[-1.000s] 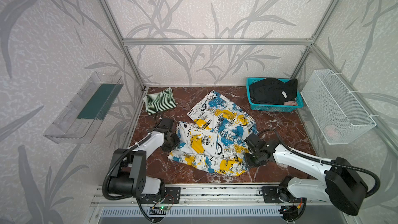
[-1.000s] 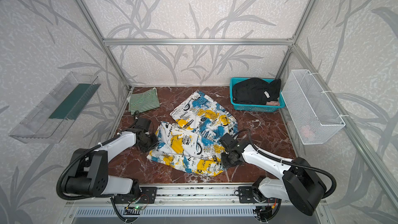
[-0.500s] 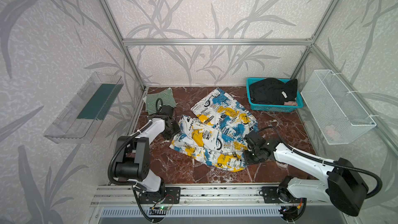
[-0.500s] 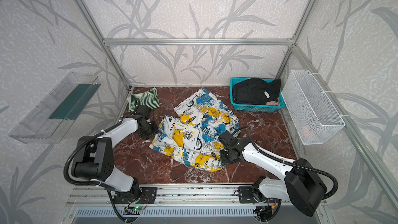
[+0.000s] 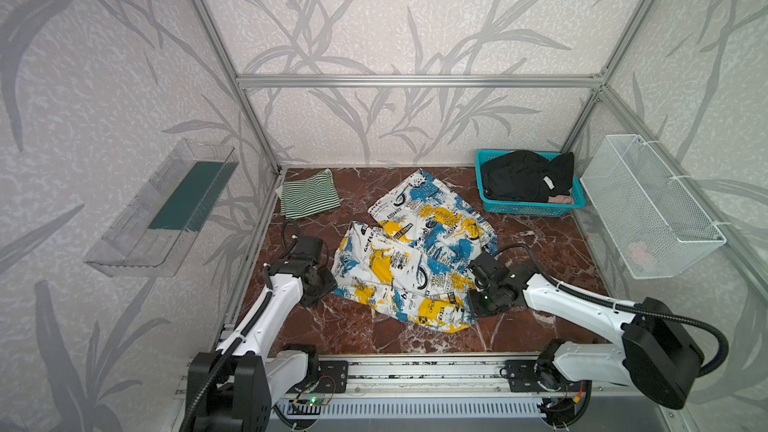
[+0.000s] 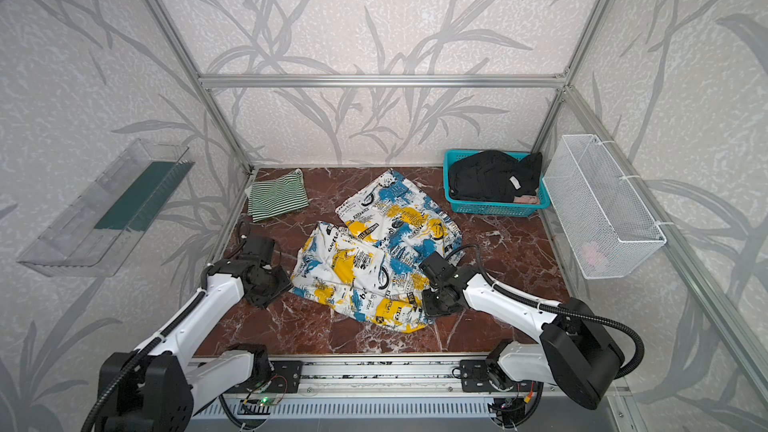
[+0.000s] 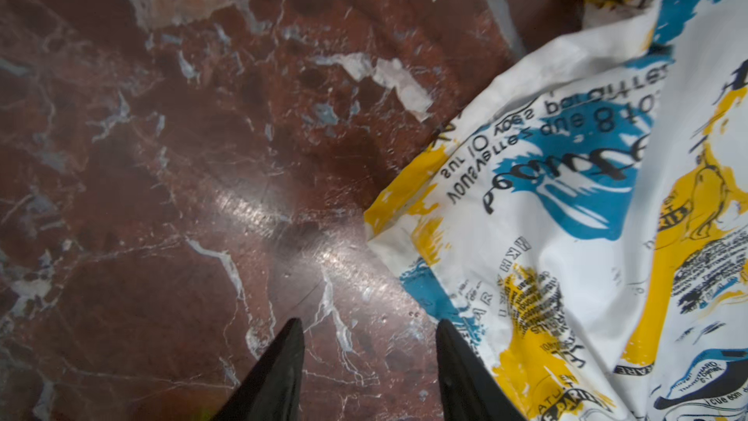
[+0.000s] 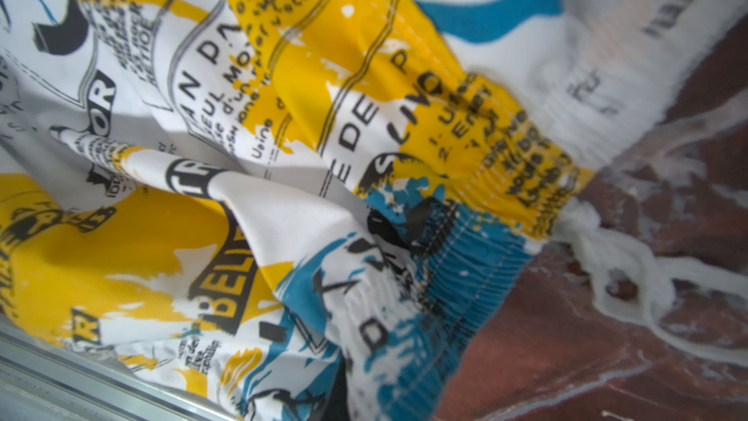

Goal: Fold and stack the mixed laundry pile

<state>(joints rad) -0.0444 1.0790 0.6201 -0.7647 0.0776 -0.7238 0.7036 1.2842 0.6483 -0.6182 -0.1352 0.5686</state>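
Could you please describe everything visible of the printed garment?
The printed garment is thin white cloth with blue, yellow and black print and an elastic waistband. It lies crumpled and folded over itself on the tabletop. The right gripper is shut on its near edge; the open left gripper sits beside it.

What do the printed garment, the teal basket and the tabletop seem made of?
Printed garment: thin woven cloth, matte; creases, stitched gathered waistband.
Teal basket: probably moulded plastic; lattice walls.
Tabletop: glossy red-brown marble or imitation; white veins, glare.

Bright even light, soft shadows, glare streak on the marble floor (image 7: pixel 259 212), blurry right wrist view.
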